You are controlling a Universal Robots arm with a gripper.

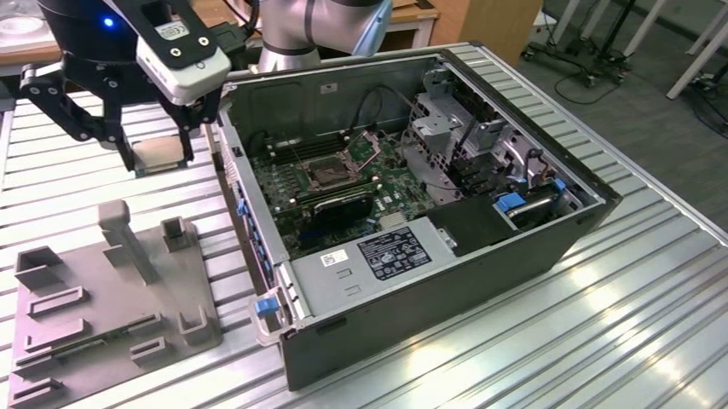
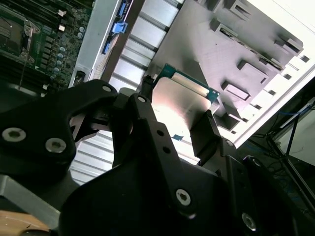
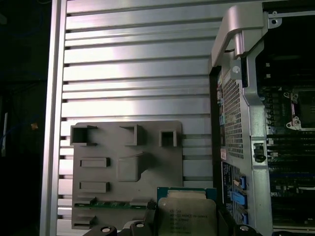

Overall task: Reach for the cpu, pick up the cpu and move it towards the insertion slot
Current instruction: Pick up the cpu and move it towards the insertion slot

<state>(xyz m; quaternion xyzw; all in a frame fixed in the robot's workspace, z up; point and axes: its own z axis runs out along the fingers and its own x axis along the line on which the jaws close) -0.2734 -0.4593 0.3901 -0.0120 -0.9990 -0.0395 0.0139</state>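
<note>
One gripper (image 1: pixel 157 150) and one cpu (image 1: pixel 157 158): the chip is pinched by its edges between the two black fingers (image 2: pixel 206 137), which are closed tight on it. It hangs above the slatted table (image 1: pixel 637 341), between the one grey tray (image 1: pixel 102 315) and the one open case (image 1: pixel 455 281), just outside the case's wall. The single slot (image 1: pixel 330 173) lies inside the case, well apart from the chip.

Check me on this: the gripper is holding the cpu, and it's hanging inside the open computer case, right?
Not quite. The gripper is holding the cpu, but it hangs outside the case, not inside it. The exterior view shows it beside the case's open top, to the exterior view's left, over the table near the grey tray.
</note>
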